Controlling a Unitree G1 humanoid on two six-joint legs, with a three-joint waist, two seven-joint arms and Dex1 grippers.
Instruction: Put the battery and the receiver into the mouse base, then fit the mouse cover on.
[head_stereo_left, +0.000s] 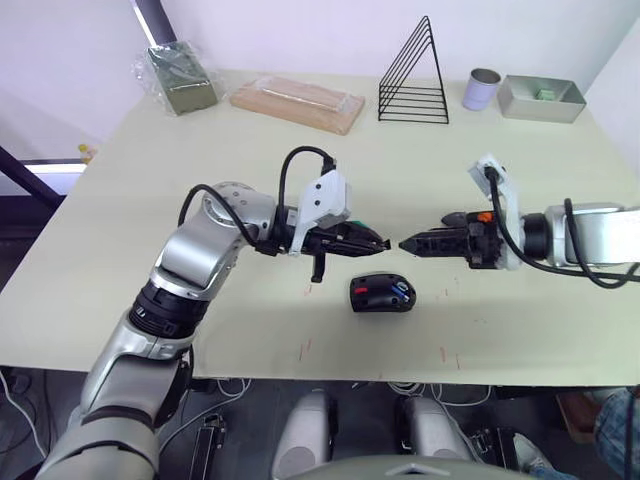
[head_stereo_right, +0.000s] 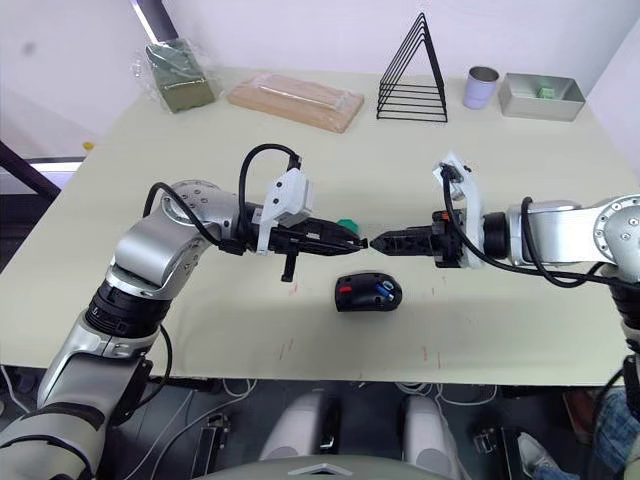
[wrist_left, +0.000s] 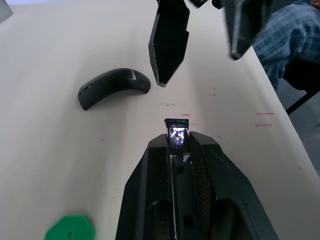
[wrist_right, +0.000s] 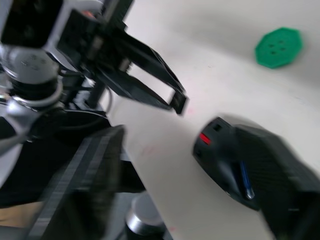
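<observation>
The mouse base (head_stereo_left: 382, 294) lies on the table near its front edge, its hollow showing red parts and the blue battery (head_stereo_left: 400, 291) inside. My left gripper (head_stereo_left: 385, 243) hovers just above and behind it, shut on the small dark receiver (wrist_left: 177, 135), which sticks out past its fingertips. My right gripper (head_stereo_left: 403, 243) faces it tip to tip, only a small gap away, and its fingers (wrist_left: 169, 40) stand apart, open and empty. The mouse cover (wrist_left: 114, 87) rests on the table beyond, smooth side up, logo showing.
A green disc (head_stereo_right: 345, 224) lies just behind my left gripper. At the back stand a wire rack (head_stereo_left: 415, 75), a light purple cup (head_stereo_left: 482, 88), a metal tray (head_stereo_left: 541, 98), a wrapped wooden block (head_stereo_left: 298, 103) and a bagged green box (head_stereo_left: 180, 78). A person's checked clothing (wrist_left: 285, 45) shows past the right edge.
</observation>
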